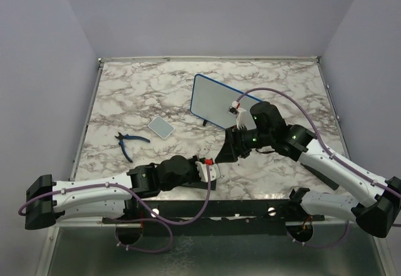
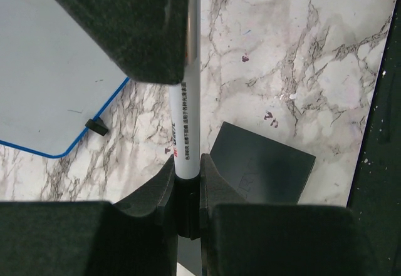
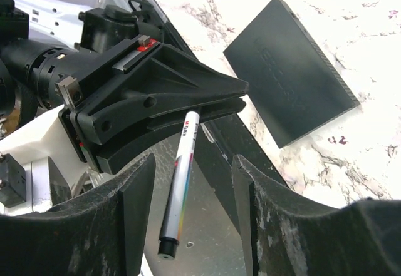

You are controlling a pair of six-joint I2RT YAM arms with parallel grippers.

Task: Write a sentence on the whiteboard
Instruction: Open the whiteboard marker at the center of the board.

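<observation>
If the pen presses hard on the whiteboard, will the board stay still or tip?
It probably tips or slides easily: the whiteboard stands tilted, propped on a small black foot. It looks thin and rigid, so likely light. The marble table looks smooth, giving little grip.

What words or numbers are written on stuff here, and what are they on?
Nothing here is clear enough to quote.
On the marker: a red logo and a row of tiny print, perhaps Chinese characters, too small to read.
On the black pad: faint pressed-in lettering, too faint to read.
On the whiteboard: no words showing, only a couple of tiny marks.
</observation>
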